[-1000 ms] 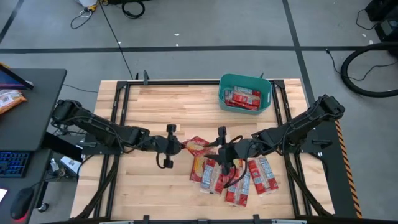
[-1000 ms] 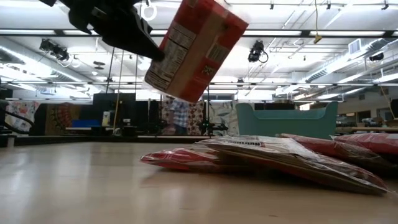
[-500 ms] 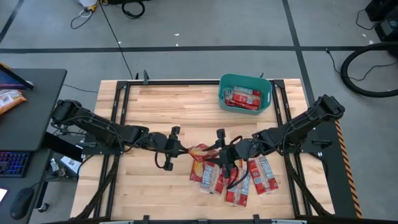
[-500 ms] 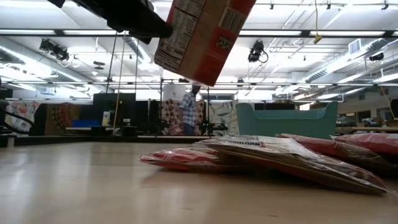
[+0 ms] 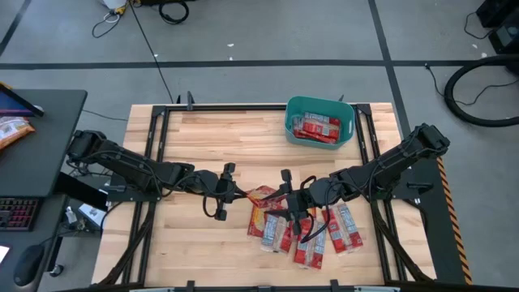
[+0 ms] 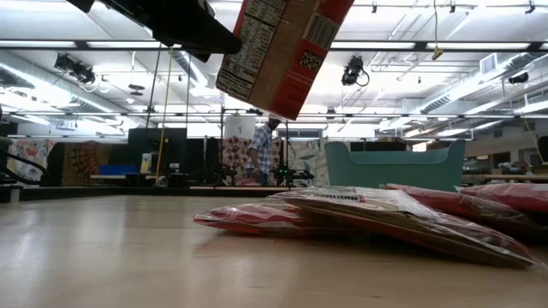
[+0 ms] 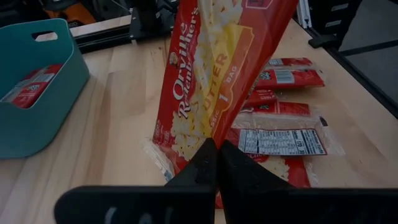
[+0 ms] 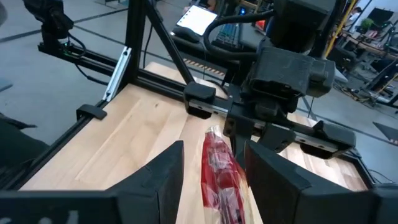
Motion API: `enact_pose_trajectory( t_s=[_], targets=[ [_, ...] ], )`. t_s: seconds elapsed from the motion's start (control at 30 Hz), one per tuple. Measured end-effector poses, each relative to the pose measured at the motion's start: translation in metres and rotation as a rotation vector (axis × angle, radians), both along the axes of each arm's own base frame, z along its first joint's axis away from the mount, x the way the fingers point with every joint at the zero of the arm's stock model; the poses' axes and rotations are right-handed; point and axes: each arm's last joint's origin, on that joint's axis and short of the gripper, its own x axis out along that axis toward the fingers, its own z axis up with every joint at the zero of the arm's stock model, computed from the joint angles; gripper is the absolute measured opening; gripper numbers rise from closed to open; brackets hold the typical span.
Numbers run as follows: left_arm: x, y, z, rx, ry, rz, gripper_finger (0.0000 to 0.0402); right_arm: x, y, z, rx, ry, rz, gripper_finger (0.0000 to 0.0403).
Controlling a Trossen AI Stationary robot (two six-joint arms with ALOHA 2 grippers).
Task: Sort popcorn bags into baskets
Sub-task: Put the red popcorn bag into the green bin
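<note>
Here we saw left claw (image 7: 210,163) pinched shut on flat red popcorn packet (image 7: 214,74), held clear above wooden tabletop (image 5: 211,138). Right claw (image 8: 214,165) stood open, fingers either side of packet's far edge. More red packets (image 5: 312,231) lay heaped below; several sat in teal plastic tub (image 5: 293,109) at tabletop's far edge.

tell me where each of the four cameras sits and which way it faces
High view: overhead, straight down; both arms, teal basket.
Low view: tabletop level, looking across at the bag pile; left tool overhead.
Left wrist view: on the left arm, past its shut tool pinching a popcorn bag.
Right wrist view: on the right arm, between its open tool, facing the left arm.
Shared: both wrist views show that held bag.
</note>
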Motion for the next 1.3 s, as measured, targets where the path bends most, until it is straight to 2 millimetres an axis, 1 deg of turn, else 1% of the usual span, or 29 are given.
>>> enact_pose_trajectory(
  t_s=[0.2, 0.3, 0.43, 0.57, 0.7, 0.93, 1.0, 1.13, 1.23, 1.3],
  targets=[
    [0.001, 0.0, 0.003, -0.009, -0.032, -0.001, 0.0008, 0.0, 0.0, -0.001, -0.006, 0.012, 0.0, 0.0174],
    [0.003, -0.002, 0.007, -0.032, -0.067, -0.033, 0.0008, -0.001, -0.001, -0.003, -0.015, 0.033, -0.002, 0.0173],
    [0.004, -0.003, 0.01, -0.05, -0.103, -0.061, 0.0008, -0.001, -0.002, -0.006, -0.041, 0.054, -0.052, 0.0174],
    [0.004, -0.003, 0.011, -0.04, -0.112, -0.066, 0.0008, -0.001, -0.003, -0.006, -0.046, 0.053, -0.062, 0.0163],
    [0.004, -0.003, 0.011, -0.038, -0.114, -0.068, 0.0009, -0.001, -0.003, -0.006, -0.056, 0.053, -0.059, 0.013],
    [0.004, -0.004, 0.01, -0.03, -0.101, -0.068, 0.0011, -0.002, -0.004, -0.007, -0.081, 0.062, -0.095, 0.0043],
    [-0.001, -0.002, 0.013, -0.02, -0.087, -0.051, 0.0021, -0.002, -0.005, -0.008, -0.098, 0.07, -0.131, 0.0029],
    [-0.019, 0.005, 0.027, 0.009, -0.076, 0.007, 0.0062, -0.007, -0.01, -0.007, -0.155, 0.102, -0.239, 0.0033],
    [-0.032, 0.01, 0.038, 0.025, -0.089, 0.052, 0.01, -0.011, -0.014, 0.001, -0.176, 0.117, -0.291, 0.0046],
    [-0.041, 0.013, 0.043, 0.037, -0.08, 0.063, 0.0122, -0.011, -0.016, 0.008, -0.186, 0.113, -0.366, 0.0047]
  ],
)
